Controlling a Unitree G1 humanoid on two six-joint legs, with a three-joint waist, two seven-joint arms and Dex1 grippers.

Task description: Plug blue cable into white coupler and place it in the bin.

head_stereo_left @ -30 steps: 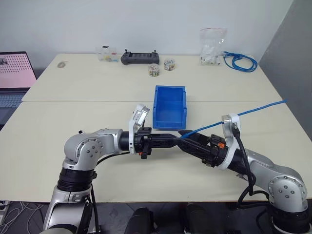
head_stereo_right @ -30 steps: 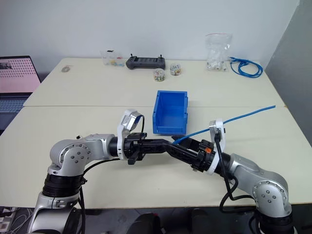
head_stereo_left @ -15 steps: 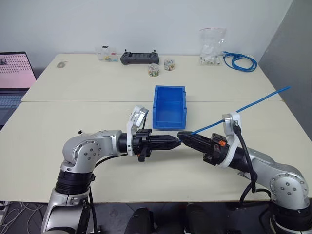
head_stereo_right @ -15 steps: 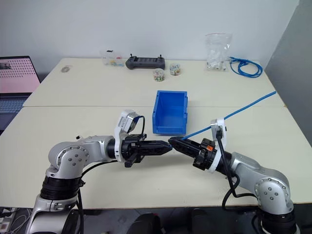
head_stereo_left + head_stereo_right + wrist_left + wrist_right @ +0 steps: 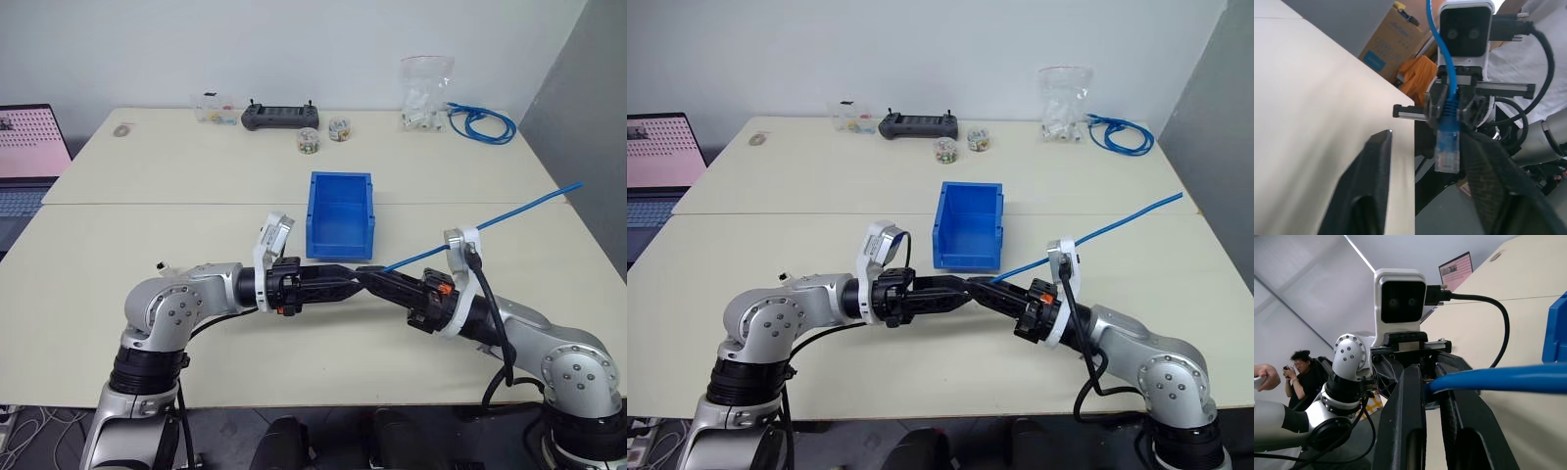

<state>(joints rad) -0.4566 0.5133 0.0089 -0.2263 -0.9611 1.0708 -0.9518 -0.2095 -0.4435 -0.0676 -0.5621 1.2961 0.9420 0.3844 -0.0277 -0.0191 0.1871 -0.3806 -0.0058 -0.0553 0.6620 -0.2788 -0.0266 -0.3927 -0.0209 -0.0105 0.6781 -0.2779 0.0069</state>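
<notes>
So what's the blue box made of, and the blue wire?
The blue bin looks like hard, smooth plastic: one even colour, thick moulded rim, slight sheen. The blue cable seems to have a rubbery plastic coat, since it runs as a thin, stiff line; the plug at its end looks like clear, glossy plastic.

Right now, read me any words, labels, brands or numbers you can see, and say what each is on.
None can be read.
Cardboard box: a blue label, its print too blurred.
Laptop screen: rows of small marks, too small to read.
Black controller: no legible marking.
</notes>
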